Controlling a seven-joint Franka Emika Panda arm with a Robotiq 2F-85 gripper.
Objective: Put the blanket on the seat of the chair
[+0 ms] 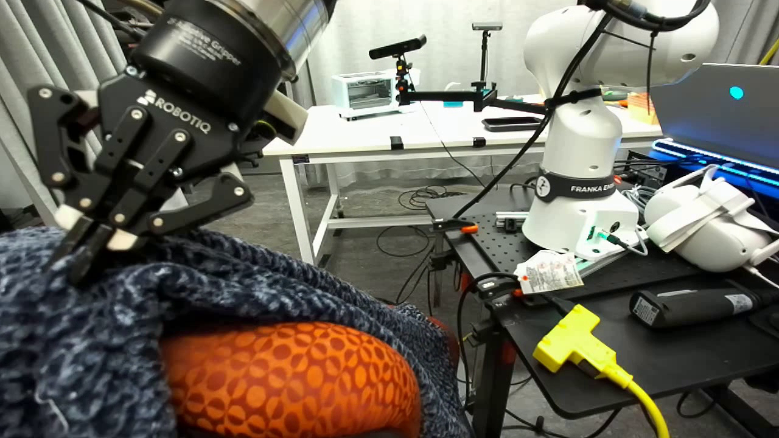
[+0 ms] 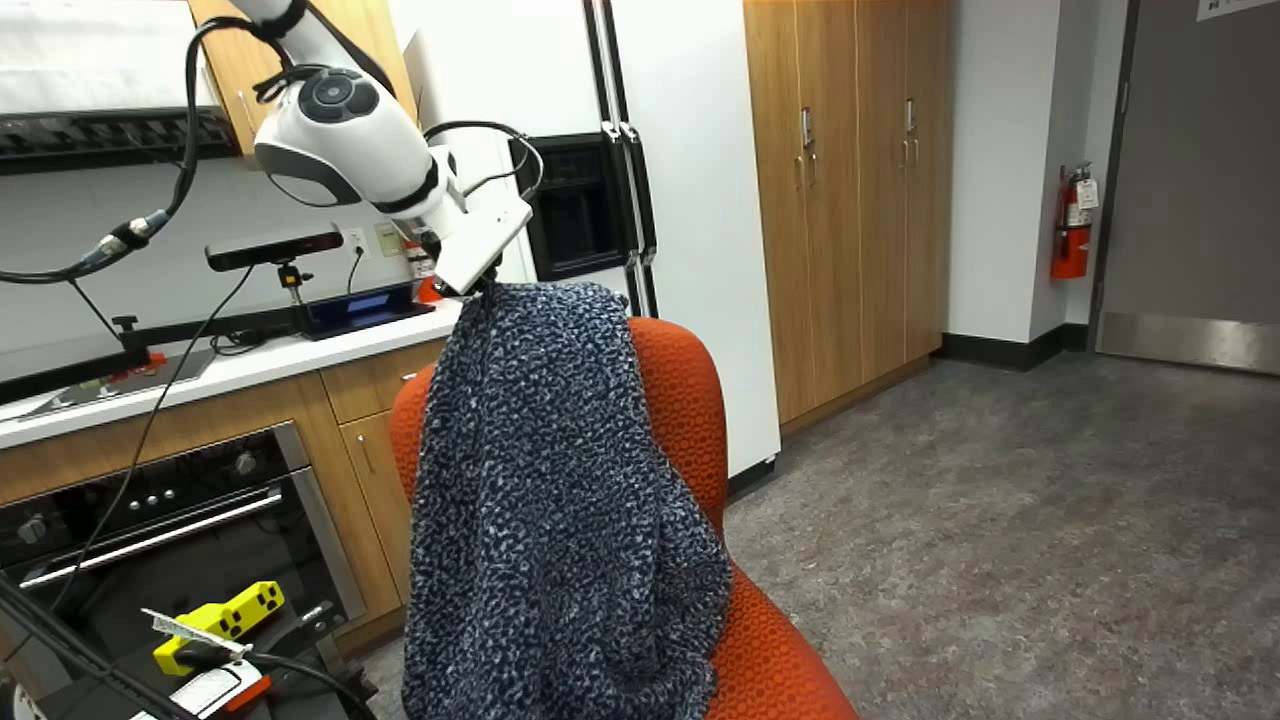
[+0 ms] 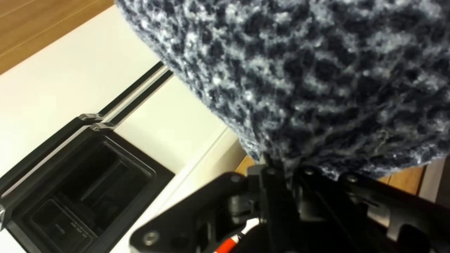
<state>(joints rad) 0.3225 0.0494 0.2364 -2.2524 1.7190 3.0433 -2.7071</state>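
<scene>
The blanket is fuzzy, mottled navy and whitish-grey. In an exterior view, the blanket drapes over the top of the chair's back and hangs down its front toward the seat, its lower end running out of frame. The orange-red chair shows its back's right side and part of the seat; the chair also shows below the blanket's folds. My gripper points down at the top of the blanket, fingers close together and pinching fabric. In the wrist view, the blanket gathers at the fingertips.
A black stand with the robot base, a yellow power splitter and a headset stands beside the chair. A white table is behind. A fridge and a kitchen counter stand behind the chair.
</scene>
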